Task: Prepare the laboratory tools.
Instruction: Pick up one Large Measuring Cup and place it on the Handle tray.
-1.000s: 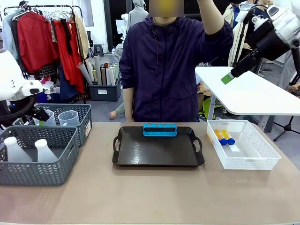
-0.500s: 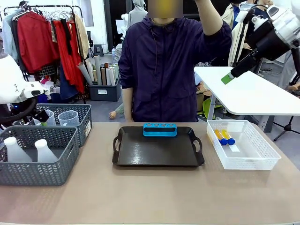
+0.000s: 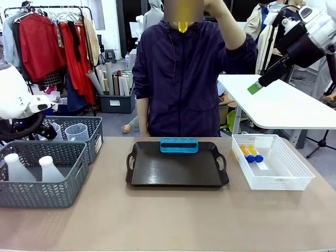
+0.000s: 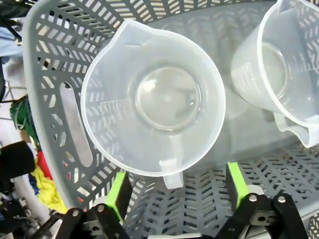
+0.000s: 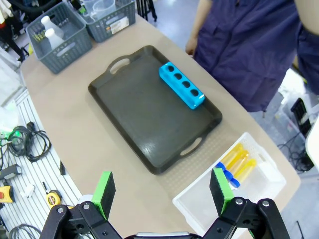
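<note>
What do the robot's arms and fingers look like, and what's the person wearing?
The left arm and right arm have white rounded shells and black wrists. The left fingers and right fingers are black linkages with screws and bright green pads. The person wears a dark purple long-sleeved jacket.
</note>
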{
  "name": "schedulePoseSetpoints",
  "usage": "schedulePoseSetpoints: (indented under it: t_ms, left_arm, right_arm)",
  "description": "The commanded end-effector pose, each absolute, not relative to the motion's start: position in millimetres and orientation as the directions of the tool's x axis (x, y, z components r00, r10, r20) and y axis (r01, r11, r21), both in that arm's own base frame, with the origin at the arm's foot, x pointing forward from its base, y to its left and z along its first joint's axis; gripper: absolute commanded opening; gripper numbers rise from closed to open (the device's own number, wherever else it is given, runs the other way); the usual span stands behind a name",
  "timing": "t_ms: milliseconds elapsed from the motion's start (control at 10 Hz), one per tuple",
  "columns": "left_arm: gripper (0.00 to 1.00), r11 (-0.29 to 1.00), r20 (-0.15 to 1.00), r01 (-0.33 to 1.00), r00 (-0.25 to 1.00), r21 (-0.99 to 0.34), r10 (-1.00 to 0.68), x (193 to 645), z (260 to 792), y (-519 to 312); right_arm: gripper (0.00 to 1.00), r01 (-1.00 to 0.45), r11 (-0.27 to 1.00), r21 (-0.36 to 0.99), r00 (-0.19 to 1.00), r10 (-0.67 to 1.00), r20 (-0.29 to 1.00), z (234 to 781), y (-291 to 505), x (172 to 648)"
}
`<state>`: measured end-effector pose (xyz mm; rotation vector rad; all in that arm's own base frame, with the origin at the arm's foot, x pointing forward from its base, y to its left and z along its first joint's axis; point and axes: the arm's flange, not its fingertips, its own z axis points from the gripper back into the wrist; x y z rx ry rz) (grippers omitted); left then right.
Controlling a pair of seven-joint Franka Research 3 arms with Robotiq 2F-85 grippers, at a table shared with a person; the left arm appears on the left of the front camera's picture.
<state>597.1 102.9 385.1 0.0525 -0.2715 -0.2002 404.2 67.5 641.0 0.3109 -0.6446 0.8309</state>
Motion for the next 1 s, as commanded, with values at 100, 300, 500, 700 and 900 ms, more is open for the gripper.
schedulePoseSetpoints:
  t_ms: [100,300,500,700,900]
  left_arm:
    - [0.41,0.983,0.264,0.163,0.948,0.084,-0.179,602.9,386.0,108.2]
    - [0.02,0.983,0.261,0.157,0.949,0.097,-0.178,601.7,386.7,106.7]
    - [0.00,0.982,0.257,0.155,0.950,0.104,-0.177,601.1,388.1,108.2]
    - [0.00,0.981,0.242,0.148,0.955,0.123,-0.174,598.7,393.5,108.8]
    - [0.00,0.981,0.245,0.154,0.953,0.115,-0.178,597.6,402.4,107.0]
  right_arm:
    - [1.00,-0.767,0.641,0.023,0.499,0.573,0.649,640.5,67.9,404.6]
    - [1.00,-0.767,0.641,0.023,0.499,0.573,0.649,640.5,67.9,404.6]
    - [1.00,-0.767,0.641,0.023,0.499,0.573,0.649,640.5,67.9,404.6]
    - [1.00,-0.767,0.641,0.023,0.499,0.573,0.649,640.5,67.9,404.6]
    - [1.00,-0.767,0.641,0.023,0.499,0.573,0.649,640.5,67.9,404.6]
